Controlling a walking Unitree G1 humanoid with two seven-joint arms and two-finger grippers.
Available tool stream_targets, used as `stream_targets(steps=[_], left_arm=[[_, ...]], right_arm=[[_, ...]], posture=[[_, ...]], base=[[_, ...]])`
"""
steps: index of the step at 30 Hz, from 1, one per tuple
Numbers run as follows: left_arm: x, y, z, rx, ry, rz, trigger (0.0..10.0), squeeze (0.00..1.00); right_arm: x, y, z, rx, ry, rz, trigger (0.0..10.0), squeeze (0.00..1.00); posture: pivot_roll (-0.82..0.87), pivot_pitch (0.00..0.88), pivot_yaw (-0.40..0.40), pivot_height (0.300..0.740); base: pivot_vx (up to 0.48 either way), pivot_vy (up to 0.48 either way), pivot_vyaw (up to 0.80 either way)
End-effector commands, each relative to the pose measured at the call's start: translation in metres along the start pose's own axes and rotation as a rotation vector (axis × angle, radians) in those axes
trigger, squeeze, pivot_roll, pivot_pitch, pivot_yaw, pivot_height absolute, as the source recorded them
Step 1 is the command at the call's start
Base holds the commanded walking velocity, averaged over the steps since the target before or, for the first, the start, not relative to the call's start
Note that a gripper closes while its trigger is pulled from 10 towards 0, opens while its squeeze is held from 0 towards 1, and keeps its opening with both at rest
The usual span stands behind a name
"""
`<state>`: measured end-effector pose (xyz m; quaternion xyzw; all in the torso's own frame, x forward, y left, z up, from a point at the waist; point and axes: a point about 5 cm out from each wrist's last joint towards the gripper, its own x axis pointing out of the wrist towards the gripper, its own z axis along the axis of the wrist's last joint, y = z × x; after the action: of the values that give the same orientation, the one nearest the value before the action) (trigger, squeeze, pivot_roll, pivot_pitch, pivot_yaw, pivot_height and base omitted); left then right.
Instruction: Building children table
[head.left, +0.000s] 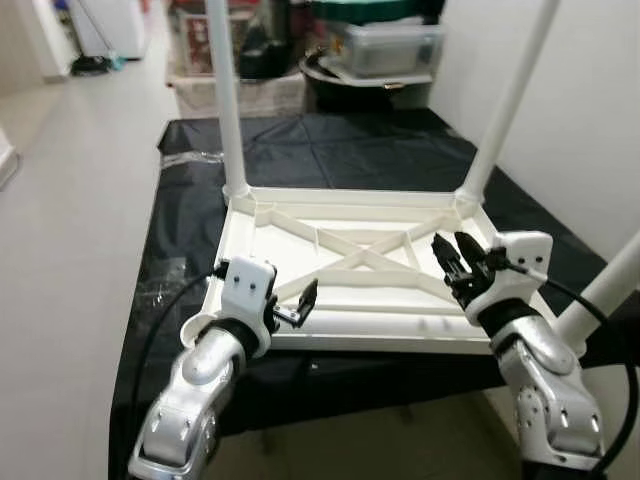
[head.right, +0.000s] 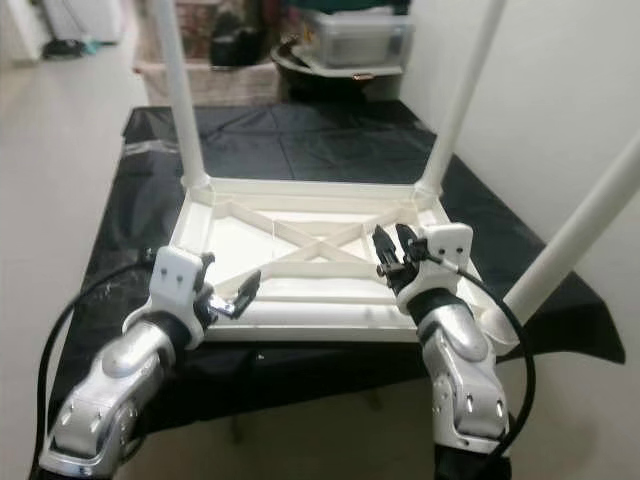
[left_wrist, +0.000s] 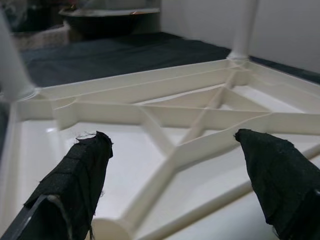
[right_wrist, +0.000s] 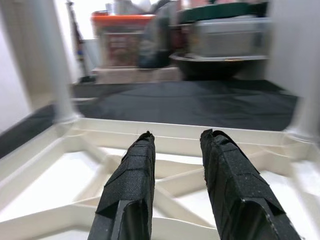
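The left end effector (head.left: 296, 306) hung at about seven o'clock in the head view, its two black fingers (left_wrist: 82, 175) spread wide and holding nothing, poised over the near left edge of the upturned children's table (head.left: 330, 245). The right end effector (head.left: 455, 262) sat at about four o'clock, its fingers (right_wrist: 131, 190) narrowly parted and empty, above the ribbed underside near the right rim. The white table lay upside down on a black sheet (head.left: 330, 150) covering the tabletop. One leg (head.left: 228, 100) rose from the corner at eleven o'clock, another (head.left: 505, 105) from one o'clock, and a third (head.right: 575, 235) from the near right corner. Storage bins (head.left: 385, 45) stood beyond at twelve o'clock.
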<state>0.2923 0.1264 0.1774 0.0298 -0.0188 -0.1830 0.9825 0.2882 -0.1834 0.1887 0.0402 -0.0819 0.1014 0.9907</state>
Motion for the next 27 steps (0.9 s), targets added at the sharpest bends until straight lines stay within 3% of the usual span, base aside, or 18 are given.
stream_targets(steps=[1,5,8,12,15,16,27], left_arm=[[0.003,0.010,-0.002,-0.039,0.068,-0.028,10.0,0.00],[0.012,0.030,0.003,-0.103,0.202,-0.128,10.0,0.00],[0.015,0.036,0.004,-0.142,0.264,-0.202,10.0,0.00],[0.015,0.039,0.002,-0.157,0.322,-0.264,10.0,0.00],[0.016,0.039,-0.001,-0.216,0.394,-0.329,10.0,0.00],[0.018,0.034,-0.002,-0.287,0.451,-0.388,10.0,0.00],[0.020,0.029,0.011,-0.364,0.494,-0.463,10.0,0.00]], right_arm=[[-0.004,0.001,-0.003,0.015,0.016,-0.014,10.0,0.00],[-0.006,0.007,-0.008,0.033,0.033,-0.010,10.0,0.00],[-0.006,0.010,-0.010,0.038,0.039,-0.010,10.0,0.00],[-0.005,0.011,-0.011,0.043,0.040,-0.012,10.0,0.00],[-0.004,0.012,-0.011,0.045,0.041,-0.017,10.0,0.00],[-0.004,0.011,-0.012,0.051,0.045,-0.024,10.0,0.00],[-0.006,0.009,-0.017,0.061,0.059,-0.041,10.0,0.00]], posture=[[0.07,0.077,-0.125,0.740],[0.09,0.087,-0.126,0.740],[0.09,0.090,-0.123,0.740],[0.09,0.091,-0.121,0.740],[0.10,0.092,-0.116,0.740],[0.09,0.090,-0.108,0.740],[0.10,0.085,-0.106,0.740]], base=[[0.000,0.000,0.00],[0.000,0.000,0.00],[0.000,0.000,0.00],[0.000,0.000,0.00],[0.000,0.000,0.00],[0.000,0.000,0.00],[0.000,0.000,0.00]])
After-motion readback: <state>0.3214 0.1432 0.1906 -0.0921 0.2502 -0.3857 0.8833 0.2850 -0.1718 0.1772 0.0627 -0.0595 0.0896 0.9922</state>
